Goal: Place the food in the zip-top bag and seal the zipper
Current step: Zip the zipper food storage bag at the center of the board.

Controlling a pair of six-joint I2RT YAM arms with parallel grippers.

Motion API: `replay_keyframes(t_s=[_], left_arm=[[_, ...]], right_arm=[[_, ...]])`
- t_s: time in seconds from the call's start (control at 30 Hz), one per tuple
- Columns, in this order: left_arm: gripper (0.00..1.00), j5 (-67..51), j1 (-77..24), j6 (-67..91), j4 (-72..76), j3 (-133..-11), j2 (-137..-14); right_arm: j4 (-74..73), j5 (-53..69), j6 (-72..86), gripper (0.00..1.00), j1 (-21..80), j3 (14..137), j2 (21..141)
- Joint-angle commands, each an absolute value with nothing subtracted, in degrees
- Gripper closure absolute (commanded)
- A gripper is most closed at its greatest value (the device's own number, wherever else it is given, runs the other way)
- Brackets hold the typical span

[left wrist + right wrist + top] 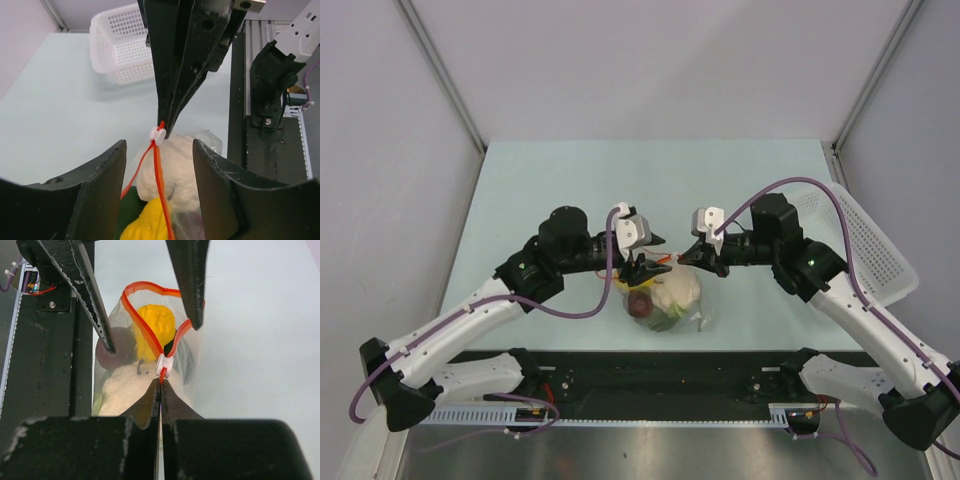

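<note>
The zip-top bag [672,303] lies at the table's near middle, holding the food: a yellow piece [152,325], a pale cream piece [125,390], a dark red piece [111,354] and a dark green piece [129,210]. The orange-red zipper [142,322] gapes in a loop, with its white slider [164,366] at the end nearest my right gripper. My right gripper [160,382] is shut on the zipper's end tab just behind the slider. My left gripper [159,146] is open, its fingers [95,195] straddling the bag's mouth without touching it.
A white perforated basket [865,240] stands at the right side of the table, also showing in the left wrist view [120,50]. The black base rail [650,375] runs along the near edge just in front of the bag.
</note>
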State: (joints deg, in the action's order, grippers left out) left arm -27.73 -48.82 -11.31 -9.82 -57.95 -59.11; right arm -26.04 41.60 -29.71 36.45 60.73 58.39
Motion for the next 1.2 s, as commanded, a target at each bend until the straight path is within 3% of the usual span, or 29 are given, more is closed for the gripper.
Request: replay_keyframes(t_s=[0.0, 0.2, 0.47, 0.5, 0.63, 0.77, 1.0, 1.17], left_arm=[[0.4, -31.0, -48.6, -17.3, -12.3, -62.0, -61.8], [0.41, -34.3, -48.6, -20.7, -13.8, -64.0, -64.9], [0.75, -35.8, -48.6, -22.3, -14.3, -64.4, -65.3], [0.76, -35.6, -48.6, -22.3, -14.5, -64.4, -65.2], [0.57, -35.6, -48.6, -22.4, -14.3, -64.9, -65.4], [0.61, -36.1, -48.6, -22.1, -14.6, -66.2, -66.4], [0.94, -36.1, -48.6, -23.1, -17.4, -65.4, -66.5], [0.98, -33.2, -47.8, -25.2, -19.9, -61.8, -64.3]], right_arm=[[-24.1, 41.8, -33.6, 1.0, 37.4, 60.8, 57.5], [-24.6, 41.7, -34.7, 1.0, 37.5, 60.8, 57.0], [-25.0, 41.2, -34.8, 1.0, 37.6, 60.8, 56.7], [-25.1, 41.3, -34.7, 1.0, 37.6, 60.8, 56.6], [-25.7, 41.4, -34.9, 1.0, 37.6, 60.7, 56.6], [-25.5, 41.6, -35.1, 1.0, 37.6, 60.8, 56.5], [-25.6, 40.8, -34.6, 1.0, 37.4, 60.7, 55.7], [-25.8, 40.7, -34.5, 1.0, 35.8, 60.8, 54.8]])
